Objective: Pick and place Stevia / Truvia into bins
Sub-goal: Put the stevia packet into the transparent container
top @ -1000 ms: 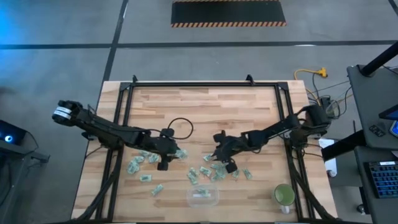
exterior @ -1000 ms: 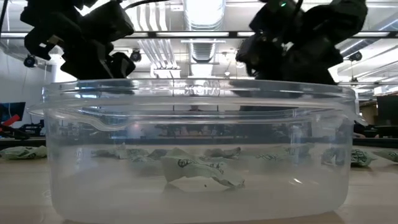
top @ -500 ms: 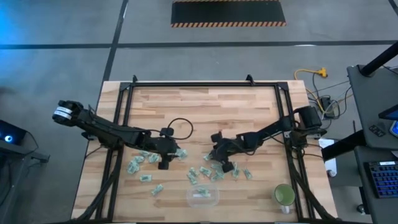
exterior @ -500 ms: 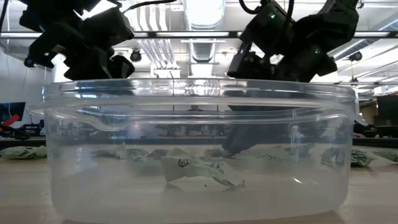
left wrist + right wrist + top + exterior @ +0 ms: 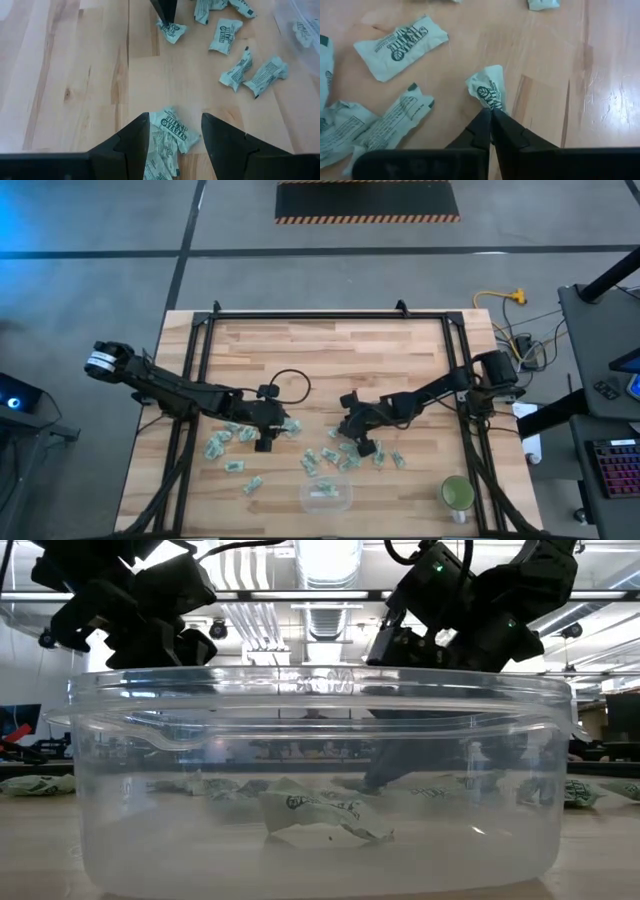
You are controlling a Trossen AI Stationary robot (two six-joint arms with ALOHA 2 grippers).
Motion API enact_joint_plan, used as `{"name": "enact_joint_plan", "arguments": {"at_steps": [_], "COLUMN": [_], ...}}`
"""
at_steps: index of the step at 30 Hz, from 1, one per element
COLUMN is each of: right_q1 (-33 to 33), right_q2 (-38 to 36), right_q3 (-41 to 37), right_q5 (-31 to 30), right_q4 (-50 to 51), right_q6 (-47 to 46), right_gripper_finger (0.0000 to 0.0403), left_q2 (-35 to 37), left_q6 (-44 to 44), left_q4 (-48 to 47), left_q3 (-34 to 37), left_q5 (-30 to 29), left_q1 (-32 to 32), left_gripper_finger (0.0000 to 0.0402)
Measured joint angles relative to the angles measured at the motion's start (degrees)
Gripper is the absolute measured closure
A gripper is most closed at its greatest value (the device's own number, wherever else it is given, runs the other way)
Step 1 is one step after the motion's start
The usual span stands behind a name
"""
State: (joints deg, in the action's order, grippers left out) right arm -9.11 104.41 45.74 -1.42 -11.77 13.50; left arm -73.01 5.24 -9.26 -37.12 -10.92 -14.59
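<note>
Pale green and white Stevia sachets lie scattered on the wooden table between my two arms. The clear bin stands near the front edge, with a sachet inside it. My right gripper is down at the table, shut on one crumpled sachet; the left wrist view also shows this sachet. My left gripper stands open over the left cluster, its fingers either side of three sachets that overlap on the table. My right gripper pinches the crumpled sachet by its near end, between the tips of its two fingers. The fingers slant down from the table's right side. The rest of the sachet lies on the table beyond the fingertips.
A round green cup stands at the front right corner. More sachets lie between my right gripper and the bin. The far half of the table is bare wood inside a black frame.
My right gripper has tipped down to the table among the sachets; in the low view its fingers now show behind the bin where none showed before. The sachets and the bin have kept their places.
</note>
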Motion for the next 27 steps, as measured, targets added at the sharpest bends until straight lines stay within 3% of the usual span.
{"name": "enact_joint_plan", "arguments": {"at_steps": [5, 11, 15, 27], "right_q1": [-0.93, -2.91, -5.27, -11.57], "right_q2": [-2.02, -5.16, -5.05, -4.82], "right_q3": [0.85, 2.2, 3.22, 7.61], "right_q5": [4.5, 19.96, 26.69, 24.99], "right_q4": [-0.47, -1.28, -3.49, -5.38], "right_q6": [-0.05, -1.59, -3.26, -2.69], "right_gripper_finger": [0.0394, 0.0394, 0.0394, 0.0394], "left_q2": [-0.02, -0.02, -0.02, -0.02], "left_q6": [0.04, 0.05, -0.01, 0.28], "left_q4": [0.09, 0.65, 1.29, 1.85], "left_q3": [-0.03, -0.01, -0.03, -0.03], "left_q5": [0.02, 0.04, 0.02, 0.0], "left_q1": [0.0, 0.0, 0.0, 0.0], "left_gripper_finger": [0.0238, 0.0238, 0.0238, 0.0238]}}
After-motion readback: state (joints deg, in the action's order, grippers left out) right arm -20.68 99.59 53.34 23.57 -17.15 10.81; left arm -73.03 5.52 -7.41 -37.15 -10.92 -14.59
